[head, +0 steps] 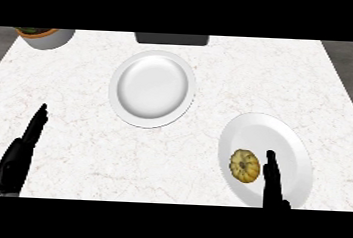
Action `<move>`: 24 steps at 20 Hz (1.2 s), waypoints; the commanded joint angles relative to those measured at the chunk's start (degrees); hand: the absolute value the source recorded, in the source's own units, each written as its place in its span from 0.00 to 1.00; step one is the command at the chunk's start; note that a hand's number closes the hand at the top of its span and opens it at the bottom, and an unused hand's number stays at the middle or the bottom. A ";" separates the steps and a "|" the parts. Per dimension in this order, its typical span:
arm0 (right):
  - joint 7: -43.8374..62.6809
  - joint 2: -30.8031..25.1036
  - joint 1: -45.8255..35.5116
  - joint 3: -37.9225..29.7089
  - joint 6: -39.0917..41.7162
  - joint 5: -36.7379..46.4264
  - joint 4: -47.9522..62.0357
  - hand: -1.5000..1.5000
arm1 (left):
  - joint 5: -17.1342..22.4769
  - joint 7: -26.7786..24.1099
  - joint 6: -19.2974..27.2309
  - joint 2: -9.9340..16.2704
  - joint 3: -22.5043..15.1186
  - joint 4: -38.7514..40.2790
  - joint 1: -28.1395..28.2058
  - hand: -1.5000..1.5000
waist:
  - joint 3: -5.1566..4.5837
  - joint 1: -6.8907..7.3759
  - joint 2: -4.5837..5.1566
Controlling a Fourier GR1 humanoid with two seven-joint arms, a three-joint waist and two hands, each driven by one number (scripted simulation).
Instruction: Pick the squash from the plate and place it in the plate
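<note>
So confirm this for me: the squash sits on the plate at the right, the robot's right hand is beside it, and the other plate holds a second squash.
Not quite. The head view shows the other plate bare, with no second squash. The rest stands: the squash sits on the plate at the right, and the right hand is beside it, fingers straight.

A white marbled counter [211, 57] fills the view under even light. Grey floor [348, 53] shows past both far corners, and a dark box [172, 38] sits at its far edge.
</note>
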 commanded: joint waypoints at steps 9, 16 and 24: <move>31.57 -2.32 13.52 -3.52 23.06 32.05 -9.84 0.00 | 1.05 -0.93 -2.56 1.65 2.80 2.01 -0.10 0.50 | -0.32 -0.44 0.52; 50.53 5.78 7.26 -0.88 48.34 42.80 -14.00 0.00 | 0.50 -1.01 -3.92 1.54 2.39 0.49 0.10 0.50 | -0.07 1.22 0.57; 58.43 13.23 -7.73 -7.06 65.92 38.85 -4.13 0.00 | 0.05 -1.20 -5.90 -0.27 4.41 4.63 -4.02 0.50 | 0.13 1.04 0.58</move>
